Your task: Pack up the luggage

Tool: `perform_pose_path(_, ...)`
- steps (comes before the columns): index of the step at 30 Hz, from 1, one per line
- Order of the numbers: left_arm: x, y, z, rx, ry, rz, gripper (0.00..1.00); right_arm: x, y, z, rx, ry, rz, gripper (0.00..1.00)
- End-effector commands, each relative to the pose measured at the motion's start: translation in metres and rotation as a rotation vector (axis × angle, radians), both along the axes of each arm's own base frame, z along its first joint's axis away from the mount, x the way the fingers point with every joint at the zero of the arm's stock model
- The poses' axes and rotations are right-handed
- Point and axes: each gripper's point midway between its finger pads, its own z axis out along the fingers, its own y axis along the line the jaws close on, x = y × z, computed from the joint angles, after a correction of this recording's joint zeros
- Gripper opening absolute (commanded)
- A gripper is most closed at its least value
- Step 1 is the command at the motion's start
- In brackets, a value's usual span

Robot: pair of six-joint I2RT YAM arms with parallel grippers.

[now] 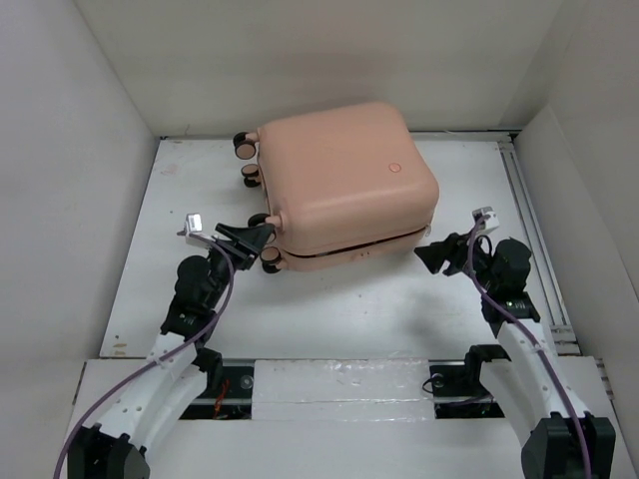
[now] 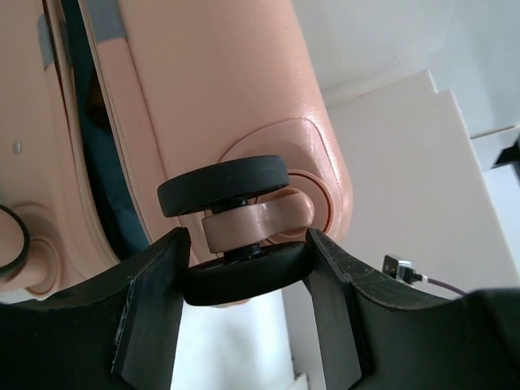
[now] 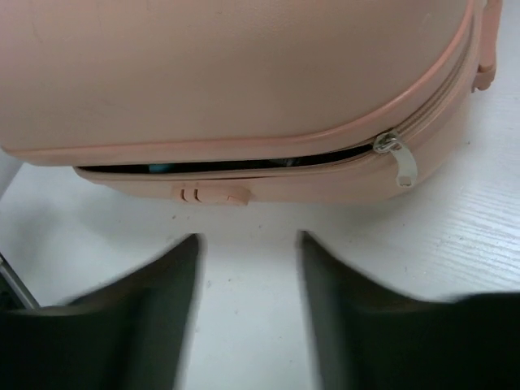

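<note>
The luggage (image 1: 344,175) is a pale peach-pink hard-shell suitcase lying flat at the middle back of the white table, wheels to the left. Its lid sits down with a thin dark gap along the front seam (image 3: 244,166). A zipper pull (image 3: 400,162) hangs at the seam's right end. My left gripper (image 1: 258,239) is at the near-left corner. In the left wrist view its fingers (image 2: 150,309) press both sides of a black caster wheel (image 2: 244,276). My right gripper (image 1: 427,254) is open and empty, just short of the near-right corner, and it shows blurred over bare table in its own view (image 3: 248,268).
White walls close in the table (image 1: 349,309) on the left, back and right. A metal rail (image 1: 339,384) runs along the right edge of the table. Several more caster wheels (image 1: 245,145) stick out on the suitcase's left side.
</note>
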Motion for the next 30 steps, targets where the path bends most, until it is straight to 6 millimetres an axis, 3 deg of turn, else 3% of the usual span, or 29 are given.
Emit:
perform_pose_path(1, -0.003, 0.021, 0.101, 0.013, -0.282, 0.108, 0.00, 0.009, -0.010, 0.008, -0.008, -0.044, -0.065, 0.71)
perform_pose_path(2, -0.001, 0.020, 0.096, 0.021, -0.262, 0.108, 0.00, 0.012, -0.011, 0.000, -0.011, -0.027, -0.077, 0.71)
perform_pose_path(4, 0.005, 0.021, 0.090, 0.036, -0.244, 0.118, 0.00, 0.021, -0.021, 0.005, -0.002, -0.050, -0.113, 0.71)
perform_pose_path(6, 0.008, 0.020, 0.081, 0.041, -0.230, 0.117, 0.00, 0.031, -0.023, 0.001, 0.003, -0.050, -0.106, 0.64)
perform_pose_path(13, 0.023, 0.041, 0.065, 0.056, -0.181, 0.217, 0.00, 0.059, -0.025, -0.010, 0.022, -0.033, -0.021, 0.68)
perform_pose_path(14, 0.024, 0.039, 0.066, 0.046, -0.184, 0.206, 0.00, 0.062, -0.019, 0.002, 0.023, -0.100, 0.032, 0.68)
perform_pose_path(16, 0.024, 0.034, 0.065, 0.048, -0.185, 0.177, 0.00, 0.070, -0.015, -0.003, 0.041, -0.084, 0.078, 0.68)
perform_pose_path(17, 0.024, 0.030, 0.065, 0.050, -0.186, 0.160, 0.00, 0.073, -0.016, 0.007, 0.042, -0.143, 0.089, 0.68)
perform_pose_path(22, 0.024, 0.029, 0.060, 0.053, -0.178, 0.150, 0.00, 0.077, -0.020, 0.011, 0.025, -0.181, 0.079, 0.66)
perform_pose_path(24, 0.024, 0.029, 0.060, 0.053, -0.178, 0.150, 0.00, 0.078, -0.016, 0.002, 0.032, -0.165, 0.113, 0.64)
perform_pose_path(30, 0.022, 0.026, 0.060, 0.054, -0.179, 0.130, 0.00, 0.075, -0.003, -0.007, 0.117, -0.132, 0.193, 0.48)
